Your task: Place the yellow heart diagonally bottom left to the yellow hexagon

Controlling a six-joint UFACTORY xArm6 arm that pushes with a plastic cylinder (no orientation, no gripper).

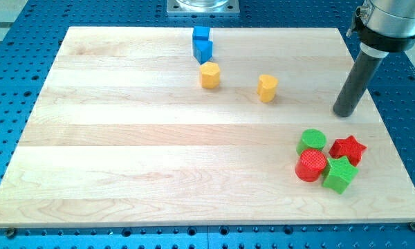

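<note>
One yellow heart (267, 88) stands upright, lobes facing view's left, right of one yellow hexagon (209, 75); my tip (345, 113) is well right; no gripper shows.

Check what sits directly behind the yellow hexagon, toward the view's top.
A blue block stands just behind the yellow hexagon; its exact shape is unclear. Another blue block stands behind it.

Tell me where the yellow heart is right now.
The yellow heart sits in the upper middle of the board, to the view's right of the yellow hexagon and left of my tip.
</note>
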